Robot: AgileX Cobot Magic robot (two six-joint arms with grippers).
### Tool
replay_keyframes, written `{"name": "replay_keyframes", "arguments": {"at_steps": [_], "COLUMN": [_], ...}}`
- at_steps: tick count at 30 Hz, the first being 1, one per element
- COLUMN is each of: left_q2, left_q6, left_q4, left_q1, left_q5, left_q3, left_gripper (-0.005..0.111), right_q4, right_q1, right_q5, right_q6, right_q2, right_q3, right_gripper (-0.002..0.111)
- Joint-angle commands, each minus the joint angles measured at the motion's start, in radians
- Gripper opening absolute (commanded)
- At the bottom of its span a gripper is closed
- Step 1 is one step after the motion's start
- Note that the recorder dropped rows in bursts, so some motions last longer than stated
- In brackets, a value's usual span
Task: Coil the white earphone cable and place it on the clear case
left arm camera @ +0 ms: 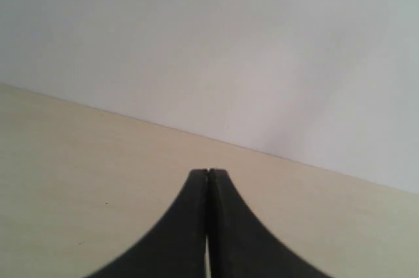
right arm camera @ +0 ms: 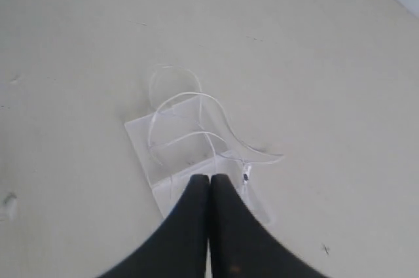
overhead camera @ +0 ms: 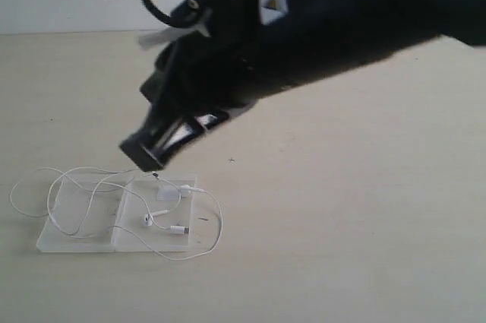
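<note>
On the table (overhead camera: 364, 224) the right arm (overhead camera: 342, 19) reaches across to the case (overhead camera: 91, 243). Its gripper (overhead camera: 143, 157) tips down at the case's far edge with fingers pressed together, I'd guess to nip a strand for coiling, though I cannot tell whether any wire is caught. The cable (overhead camera: 221, 226) sprawls in loose loops over both halves of the case and spills past its sides, so coiling looks barely begun. The left gripper (left arm camera: 208, 173), fingers likewise together, faces only table and wall, seemingly kept clear of the case.

My worktop (overhead camera: 357, 216) is open on the right, but the white earphone cable (overhead camera: 144, 219) loops over the clear case (overhead camera: 70, 241) and past its edges, under my right gripper (overhead camera: 141, 157).
</note>
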Motion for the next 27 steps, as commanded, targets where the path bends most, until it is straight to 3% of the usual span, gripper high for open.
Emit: {"name": "replay_keyframes", "arguments": {"at_steps": [1,5,27], "left_q2": [-0.003,-0.003,-0.003], "left_q6": [0.006,0.006,0.022], "left_q4": [-0.088,-0.107,-0.083], "left_q1": [-0.008,-0.008,-0.008], "left_q5": [-0.214,-0.272,-0.267], "left_q3": [0.102,0.109,0.111], "left_gripper": [0.0,0.0,0.0], "right_q4": [-0.108,-0.103,-0.097], "right_q1": [-0.001,-0.001,-0.001], "right_q5": [-0.1,-0.087,-0.05], "right_q6": [0.096,0.094,0.096], "right_q2": [-0.118,-0.17,-0.184], "right_q3": [0.142,0.203,0.206], "right_gripper": [0.0,0.0,0.0]}}
